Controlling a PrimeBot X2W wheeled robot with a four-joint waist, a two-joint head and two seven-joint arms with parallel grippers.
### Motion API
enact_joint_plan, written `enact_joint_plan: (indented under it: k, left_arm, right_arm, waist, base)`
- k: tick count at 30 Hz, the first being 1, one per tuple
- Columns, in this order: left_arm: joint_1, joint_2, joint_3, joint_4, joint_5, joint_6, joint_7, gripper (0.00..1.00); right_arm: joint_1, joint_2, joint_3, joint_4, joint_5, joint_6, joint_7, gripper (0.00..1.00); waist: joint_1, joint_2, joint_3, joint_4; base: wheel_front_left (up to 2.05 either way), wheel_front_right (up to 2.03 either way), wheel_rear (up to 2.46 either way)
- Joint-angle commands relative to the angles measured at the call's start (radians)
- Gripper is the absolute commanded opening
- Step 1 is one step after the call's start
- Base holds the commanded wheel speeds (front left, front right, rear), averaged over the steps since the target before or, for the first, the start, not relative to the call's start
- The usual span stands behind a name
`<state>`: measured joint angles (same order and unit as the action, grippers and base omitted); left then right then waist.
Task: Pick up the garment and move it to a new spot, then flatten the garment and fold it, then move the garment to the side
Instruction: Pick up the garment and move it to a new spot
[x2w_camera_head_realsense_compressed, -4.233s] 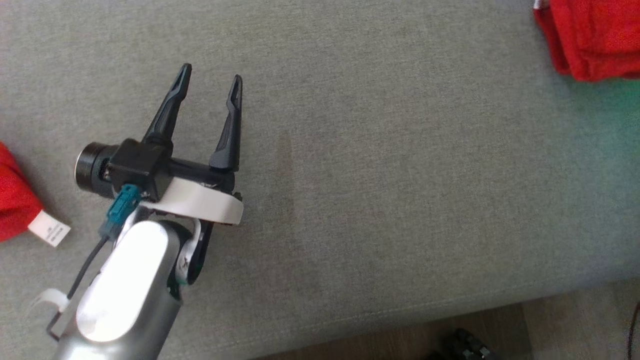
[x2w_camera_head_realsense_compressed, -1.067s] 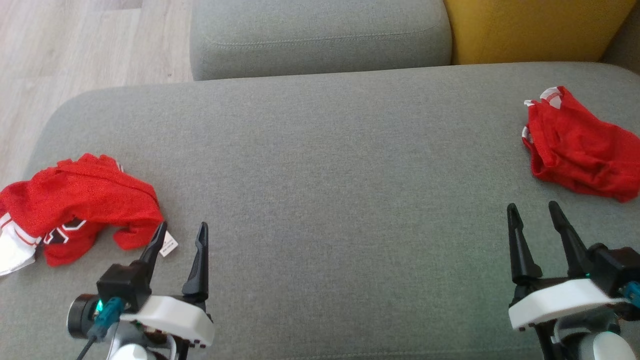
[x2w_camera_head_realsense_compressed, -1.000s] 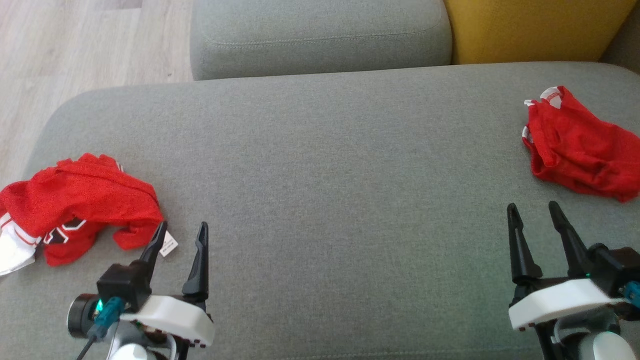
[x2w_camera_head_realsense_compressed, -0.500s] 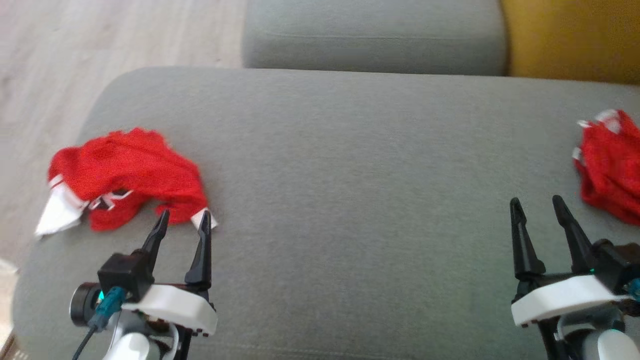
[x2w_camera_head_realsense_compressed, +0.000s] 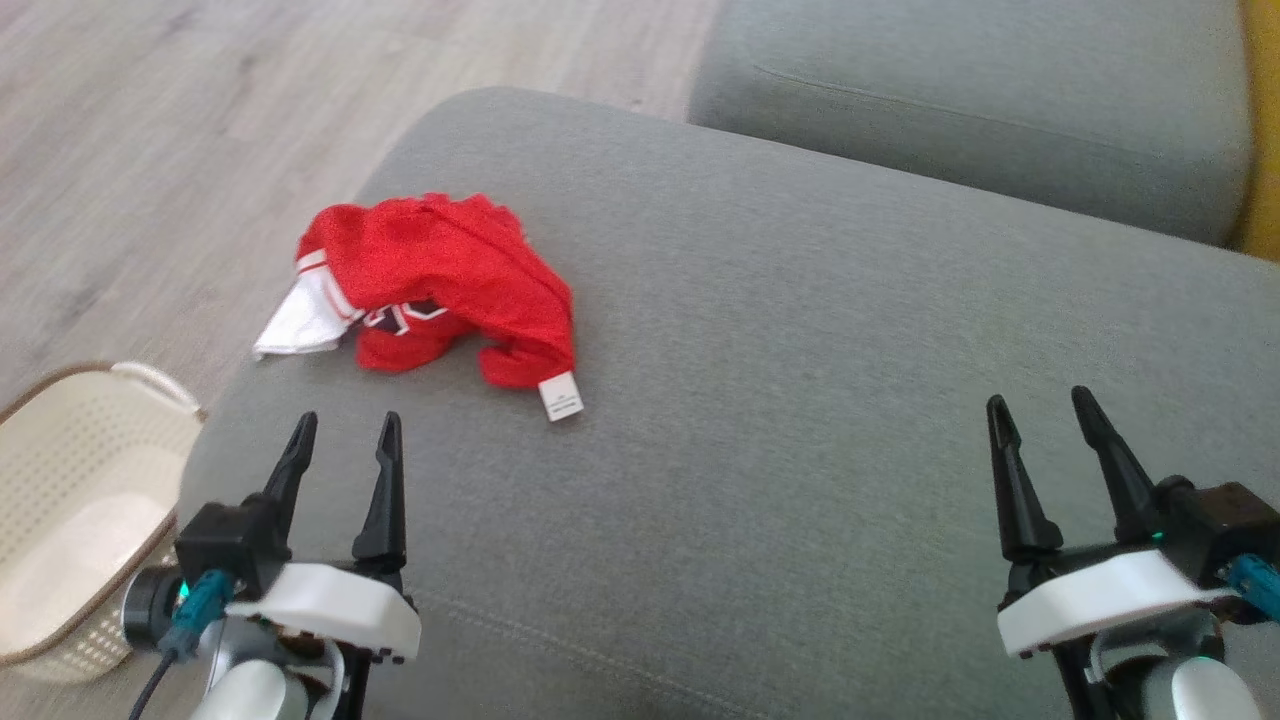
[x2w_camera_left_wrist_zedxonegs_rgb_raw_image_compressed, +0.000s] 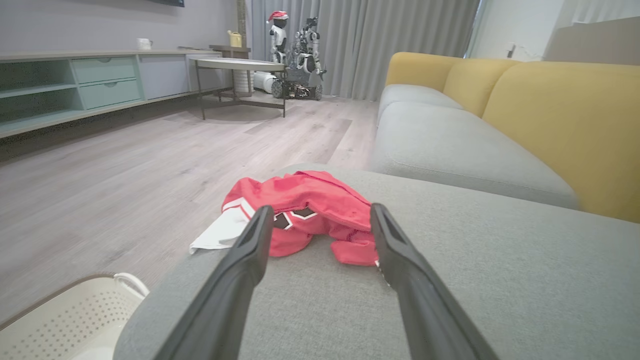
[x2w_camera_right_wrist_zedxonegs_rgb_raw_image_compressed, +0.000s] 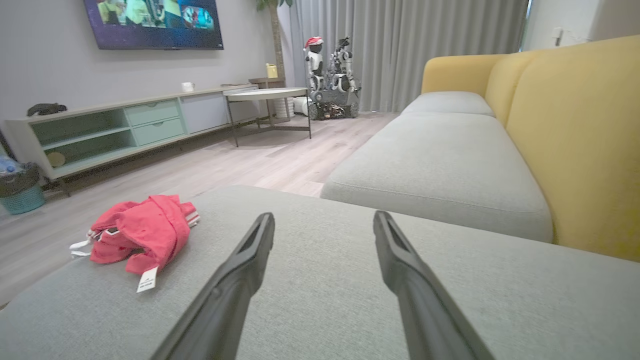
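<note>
Bunched garment (x2w_camera_head_realsense_compressed: 440, 270) near sofa (x2w_camera_head_realsense_compressed: 800, 350) edge, print mostly hidden in folds, tag (x2w_camera_head_realsense_compressed: 560, 398) txt unreadable. L gripper (x2w_camera_head_realsense_compressed: 347, 422), R gripper (x2w_camera_head_realsense_compressed: 1038, 400) w/ jaws released, empty. Basket (x2w_camera_head_realsense_compressed: 100, 440) cut off, lower left.

1. Bright, even daylight with no glare; the floor (x2w_camera_right_wrist_zedxonegs_rgb_raw_image_compressed: 300, 150) is palest near the curtains (x2w_camera_right_wrist_zedxonegs_rgb_raw_image_compressed: 400, 50).
2. Shadows are faint: a soft one lies under the shirt (x2w_camera_head_realsense_compressed: 440, 270).
3. The head view is slightly smeared and soft, most on the floor.
4. Wrist views bend at the edges; the near fingers (x2w_camera_left_wrist_zedxonegs_rgb_raw_image_compressed: 235, 285) are blurred.
</note>
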<state>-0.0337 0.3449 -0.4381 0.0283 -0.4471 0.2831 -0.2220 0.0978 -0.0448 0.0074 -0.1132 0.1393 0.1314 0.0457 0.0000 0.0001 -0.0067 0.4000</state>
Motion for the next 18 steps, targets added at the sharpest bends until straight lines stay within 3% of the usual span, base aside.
enact_joint_plan:
  k: [1, 18]
  left_arm:
    - [-0.053, 0.025, 0.047, -0.03, -0.004, 0.005, -0.011, 1.0]
    - [-0.055, 0.03, 0.047, -0.037, -0.003, 0.013, -0.018, 1.0]
  right_arm:
    - [-0.018, -0.006, 0.026, -0.033, 0.001, -0.001, 0.002, 1.0]
    - [-0.022, -0.005, 0.034, -0.023, 0.009, -0.001, -0.004, 1.0]
  waist:
    - [0.0, -0.0001, -0.002, 0.039]
    - [0.0, -0.0001, 0.001, 0.071]
  base:
    - [0.0, 0.0, 0.0]
    - [0.0, 0.0, 0.0]
